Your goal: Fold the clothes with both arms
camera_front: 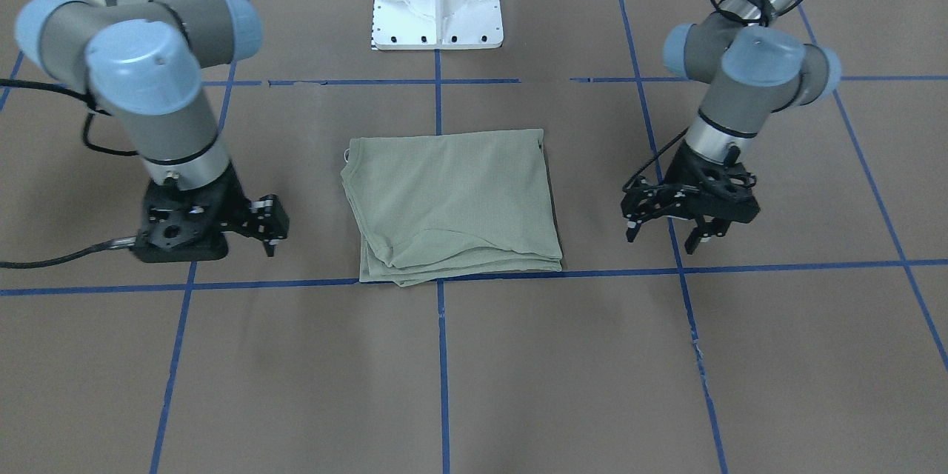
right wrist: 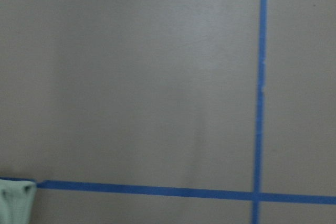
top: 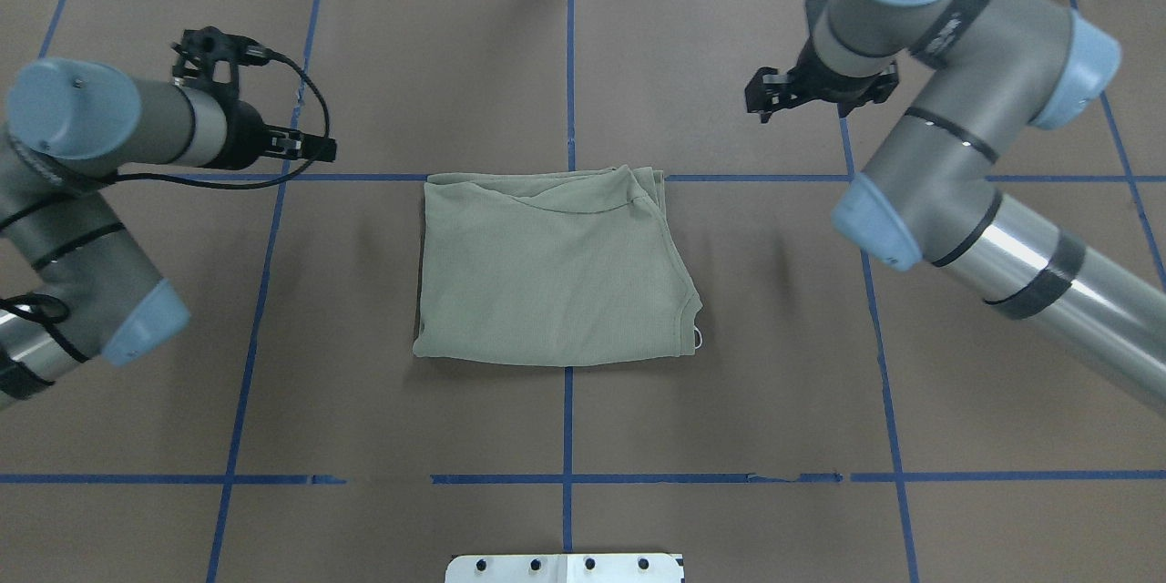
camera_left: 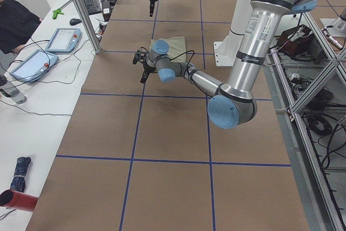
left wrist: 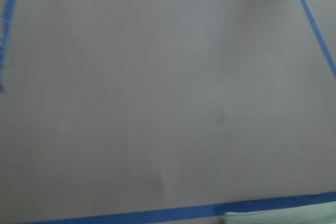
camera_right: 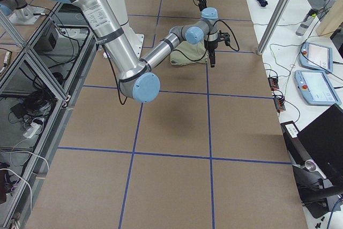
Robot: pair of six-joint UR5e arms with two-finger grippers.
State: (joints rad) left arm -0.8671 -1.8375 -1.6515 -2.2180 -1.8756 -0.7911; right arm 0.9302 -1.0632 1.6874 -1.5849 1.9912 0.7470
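The shirt [top: 547, 282] lies folded, arm sticker [camera_left: 253, 25] unreadable (left claw [camera_front: 663, 239] spread, empty; right claw [camera_front: 270, 237]: spread, empty).

Both wrist views are soft with blur. The shirt [left wrist: 278, 217] is only a sliver cut by the bottom edge at the lower right of the left wrist view, and a scrap in the lower-left corner of the right wrist view. In the front-facing view the right arm [camera_front: 141, 67], upper left, is blurred and cropped. The right hand [camera_front: 270, 237] shows side-on, but it is open. The shirt's inner layers are hidden under the top fold.
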